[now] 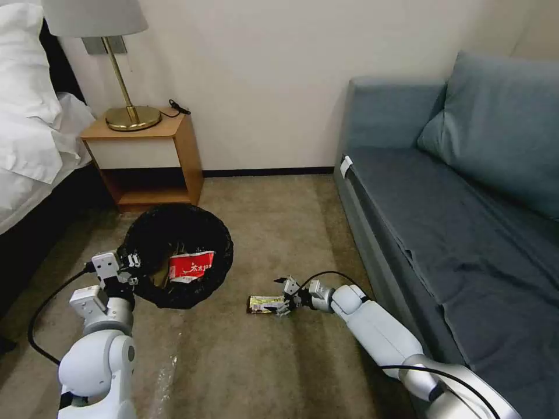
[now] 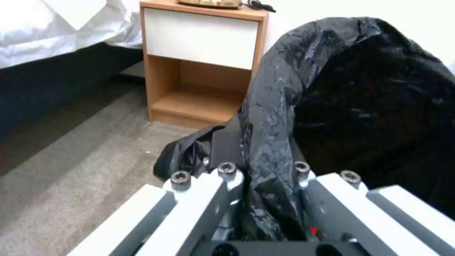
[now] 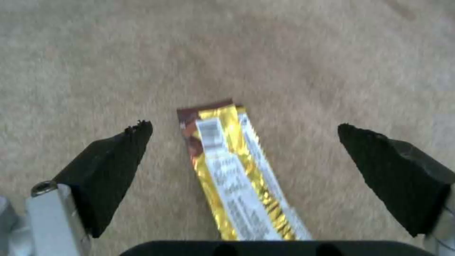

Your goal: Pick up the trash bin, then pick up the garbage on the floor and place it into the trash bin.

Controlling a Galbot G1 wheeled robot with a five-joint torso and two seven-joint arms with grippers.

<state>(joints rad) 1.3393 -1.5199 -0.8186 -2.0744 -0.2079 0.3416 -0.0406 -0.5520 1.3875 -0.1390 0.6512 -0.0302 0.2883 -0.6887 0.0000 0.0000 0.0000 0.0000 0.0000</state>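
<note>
Right gripper (image 1: 285, 298) sits low over the carpet (image 1: 279, 221) with its fingers (image 3: 113, 167) spread wide apart, and you will see the long yellow wrapper (image 3: 237, 174) lying flat on the floor between them, untouched by either pad. Left gripper (image 1: 129, 269) is clamped on the black bag at the rim of the trash bin (image 1: 174, 233), which it holds beside the nightstand (image 1: 145, 157); note the red snack packet (image 1: 191, 266) already inside the bin.

A yellow wrapper (image 1: 266, 304) lies flat on the beige carpet (image 1: 279, 233).
</note>
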